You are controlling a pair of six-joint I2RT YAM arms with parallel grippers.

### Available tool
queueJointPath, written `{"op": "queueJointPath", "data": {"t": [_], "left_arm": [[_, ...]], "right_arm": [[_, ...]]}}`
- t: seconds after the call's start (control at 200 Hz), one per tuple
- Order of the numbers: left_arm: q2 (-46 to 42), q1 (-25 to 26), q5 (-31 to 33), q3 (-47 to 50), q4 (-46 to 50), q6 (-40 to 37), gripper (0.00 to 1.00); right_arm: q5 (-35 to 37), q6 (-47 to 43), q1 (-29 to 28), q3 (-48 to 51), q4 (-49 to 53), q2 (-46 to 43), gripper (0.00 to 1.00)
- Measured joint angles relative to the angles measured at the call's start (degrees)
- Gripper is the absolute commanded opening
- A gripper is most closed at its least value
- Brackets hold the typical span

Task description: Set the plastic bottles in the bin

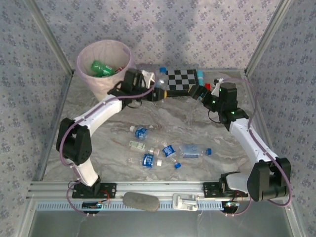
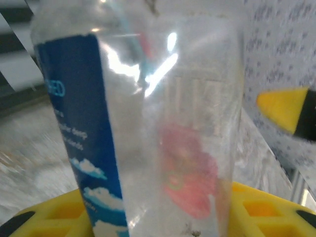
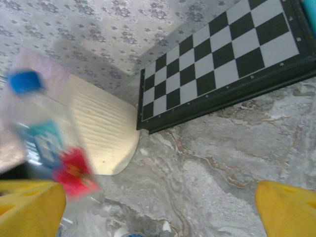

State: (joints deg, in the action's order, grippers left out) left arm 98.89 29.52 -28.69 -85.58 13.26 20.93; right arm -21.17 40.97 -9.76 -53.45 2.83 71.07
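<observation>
My left gripper is shut on a clear plastic bottle with a blue label, held just right of the bin. Close up in the left wrist view, the bottle stands between the yellow fingers. The cream bin with a pink liner holds a green bottle. My right gripper stands open and holds nothing, a little right of the held bottle. In the right wrist view its gap is over bare table, with the bottle blurred at the left before the bin. Several bottles lie mid-table.
A black-and-white checkerboard lies at the back between the grippers, with a teal marker and a small red block at its right end. Patterned walls and metal posts close in the back and both sides of the table.
</observation>
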Motion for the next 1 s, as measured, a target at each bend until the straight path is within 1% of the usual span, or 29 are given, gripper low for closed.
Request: {"op": "queueJointPath", "data": {"t": [0.155, 0.24, 0.405, 0.545, 0.685, 0.83, 0.999], "left_arm": [[-1.62, -4.42, 2.80, -12.59, 6.51, -3.52, 0.47], [-1.73, -7.89, 4.13, -18.86, 9.75, -4.92, 0.47], [-1.55, -14.47, 8.94, -26.53, 15.47, -6.64, 0.47], [-0.90, -18.95, 13.90, -29.49, 18.29, -8.55, 0.48], [-0.11, -21.68, 18.78, -29.68, 20.35, -11.06, 0.48], [1.49, -23.45, 23.43, -29.66, 21.97, -13.92, 0.50], [4.66, -23.78, 27.15, -29.66, 23.28, -16.72, 0.51]], "right_arm": [[1.40, -1.20, -0.02, 2.73, 0.42, -0.24, 1.00], [1.97, -2.08, -0.13, 4.17, 0.68, -0.24, 1.00], [2.99, -4.09, -0.85, 5.88, 1.25, 0.11, 1.00], [3.43, -5.09, -2.10, 6.86, 1.29, 2.38, 1.00], [3.48, -5.46, -3.48, 7.34, 1.03, 5.84, 1.00], [3.43, -5.44, -4.85, 7.34, -0.09, 9.18, 1.00], [3.45, -5.49, -6.16, 6.54, 0.00, 11.37, 1.00]]}}
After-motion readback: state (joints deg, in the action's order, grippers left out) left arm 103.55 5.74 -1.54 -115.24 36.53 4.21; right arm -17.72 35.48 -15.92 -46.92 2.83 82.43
